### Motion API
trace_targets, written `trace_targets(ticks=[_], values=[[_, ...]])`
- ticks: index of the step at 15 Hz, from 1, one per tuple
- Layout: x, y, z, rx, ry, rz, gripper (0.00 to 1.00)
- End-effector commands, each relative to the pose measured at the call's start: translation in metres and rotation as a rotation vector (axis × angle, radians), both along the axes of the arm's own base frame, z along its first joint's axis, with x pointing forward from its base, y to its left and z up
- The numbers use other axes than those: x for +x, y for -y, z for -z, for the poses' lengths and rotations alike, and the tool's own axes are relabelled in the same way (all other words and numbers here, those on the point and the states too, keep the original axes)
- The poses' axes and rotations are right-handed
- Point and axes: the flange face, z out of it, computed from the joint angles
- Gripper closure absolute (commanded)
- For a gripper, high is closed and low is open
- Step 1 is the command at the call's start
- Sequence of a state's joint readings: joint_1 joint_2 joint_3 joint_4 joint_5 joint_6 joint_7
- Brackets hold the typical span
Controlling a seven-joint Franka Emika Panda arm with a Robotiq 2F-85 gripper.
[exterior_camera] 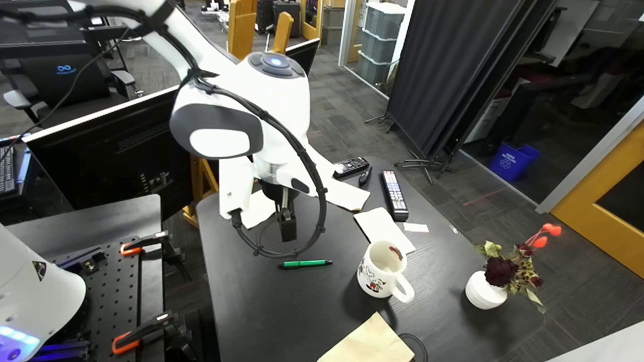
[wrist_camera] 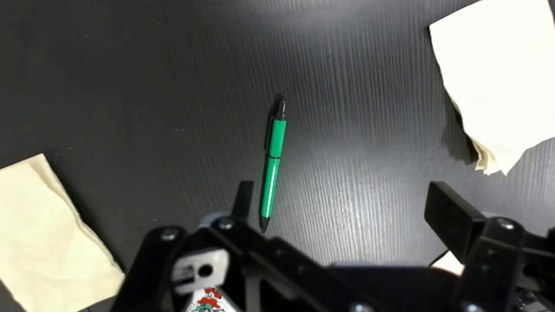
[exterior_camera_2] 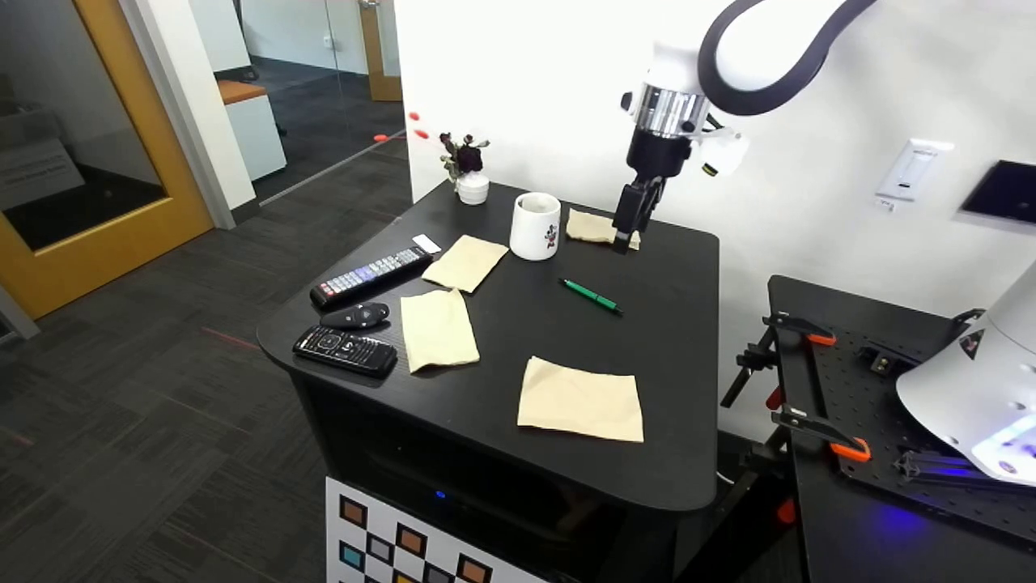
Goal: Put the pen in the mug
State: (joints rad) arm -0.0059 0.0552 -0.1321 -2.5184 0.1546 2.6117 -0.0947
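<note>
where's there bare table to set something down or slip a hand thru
Bare tabletop runs from the green pen to the edge facing the robot base. Another patch lies between the pen and front cloth, and the open tool seems to hang roughly over the pen. Crowded: the long remote, short remote, small black device and second cloth sit close together.

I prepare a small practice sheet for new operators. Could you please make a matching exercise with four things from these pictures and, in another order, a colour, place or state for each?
Things:
1. mug
2. gripper
3. vase
4. pen

Descriptions:
A. open, above the table
B. green, lying on the table
C. white, printed with a cartoon
D. white, holding flowers

Right pairs: 1-C; 2-A; 3-D; 4-B
</note>
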Motion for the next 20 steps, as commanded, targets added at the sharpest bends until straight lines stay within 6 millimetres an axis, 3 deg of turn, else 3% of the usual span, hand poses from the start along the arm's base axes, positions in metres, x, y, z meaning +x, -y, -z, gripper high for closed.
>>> trace_targets(ticks=[1,10,20], values=[[0.035,0.007,0.027,-0.011,-0.002,0.074,0.00],[0.076,0.016,0.080,-0.048,-0.070,0.223,0.00],[0.078,0.021,0.116,-0.065,-0.113,0.310,0.00]])
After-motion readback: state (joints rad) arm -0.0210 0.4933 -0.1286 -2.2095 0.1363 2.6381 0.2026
